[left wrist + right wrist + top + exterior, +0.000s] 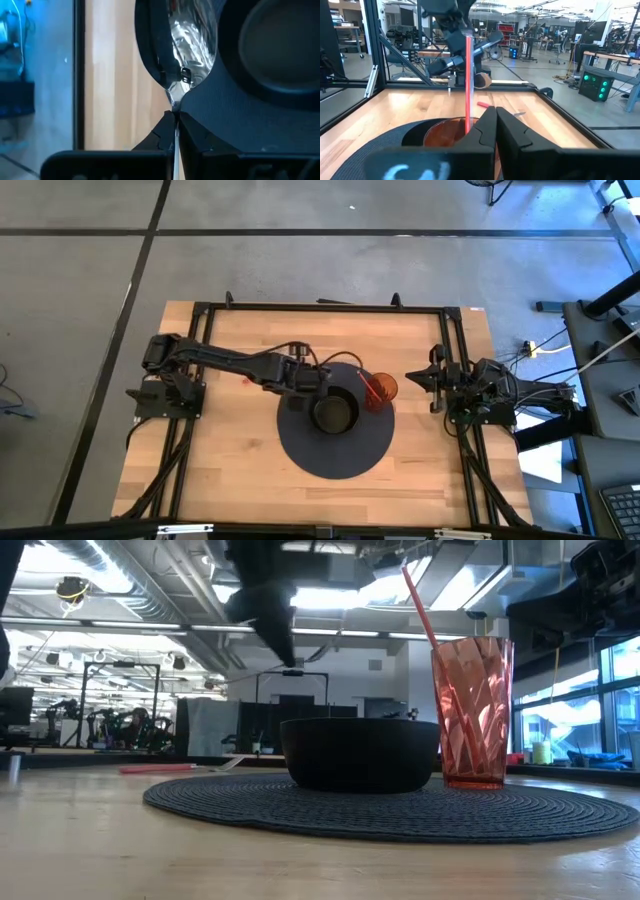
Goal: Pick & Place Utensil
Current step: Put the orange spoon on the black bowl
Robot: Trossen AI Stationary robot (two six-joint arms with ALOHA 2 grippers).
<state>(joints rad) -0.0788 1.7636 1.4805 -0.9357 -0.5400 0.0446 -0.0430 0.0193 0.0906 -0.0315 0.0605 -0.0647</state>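
the left tool (173, 131) was clenched on a spoon (192, 45) beside the bowl (334, 412); a low, level release was advised. the right tool (495, 131) was closed, empty.

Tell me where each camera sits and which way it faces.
High: overhead, straight down on table; both arms, left tool beside bowl, right tool near right edge.
Low: tabletop height, level at bowl and cup; left arm above.
Left wrist: past its fingers, shut on spoon, onto mat.
Right wrist: past shut fingers toward cup.
Shared: low and right wrist both show the straw.

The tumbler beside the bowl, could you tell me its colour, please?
The tumbler is translucent orange-red; the low view shows it best.
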